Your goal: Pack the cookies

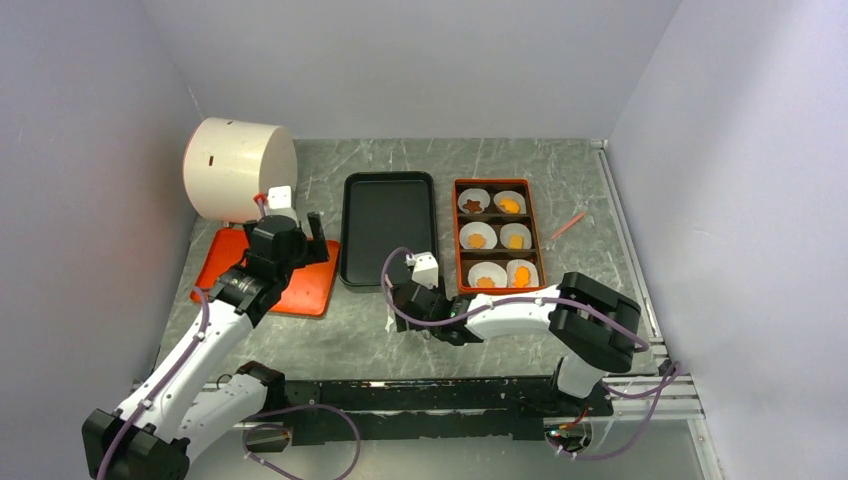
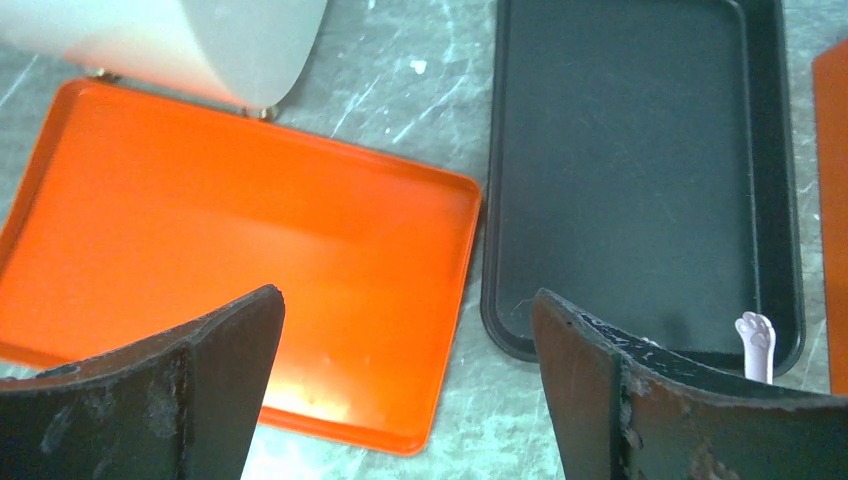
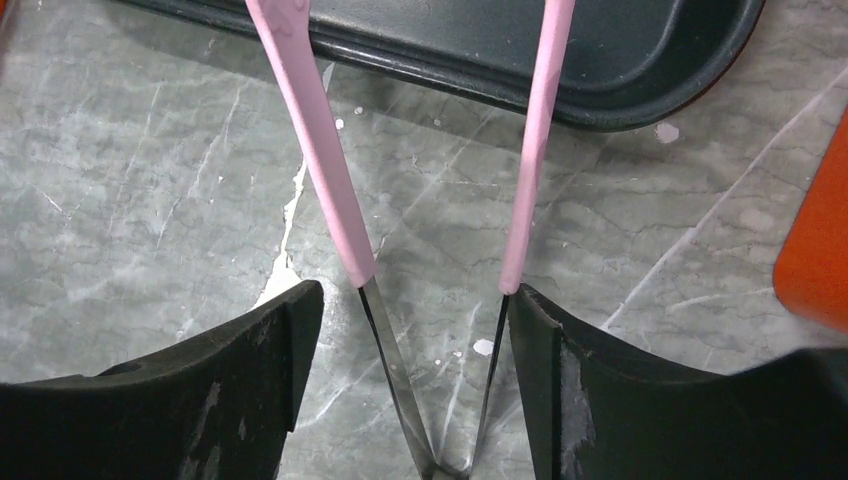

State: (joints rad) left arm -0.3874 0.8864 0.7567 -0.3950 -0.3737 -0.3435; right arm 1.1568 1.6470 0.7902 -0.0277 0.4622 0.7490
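The cookies (image 1: pixel 477 240) lie one each in white paper cups inside a three-compartment orange box (image 1: pixel 497 236); most are orange and one (image 1: pixel 470 206) is dark brown. My right gripper (image 1: pixel 402 300) (image 3: pixel 415 295) is low over the table just left of the box. Its jaws are open around pink-armed metal tongs (image 3: pixel 322 150). The tongs' right arm rests against the right finger, and the left arm stands clear of the left finger. My left gripper (image 1: pixel 312 238) (image 2: pixel 405 300) hangs wide open over an orange lid (image 2: pixel 240 270), holding nothing.
A black tray (image 1: pixel 388 228) sits between the lid and the box, its near rim (image 3: pixel 560 95) under the tongs' arms. A white cylinder (image 1: pixel 240 168) lies at the back left. A thin pink stick (image 1: pixel 567 225) lies right of the box. Grey walls enclose the table.
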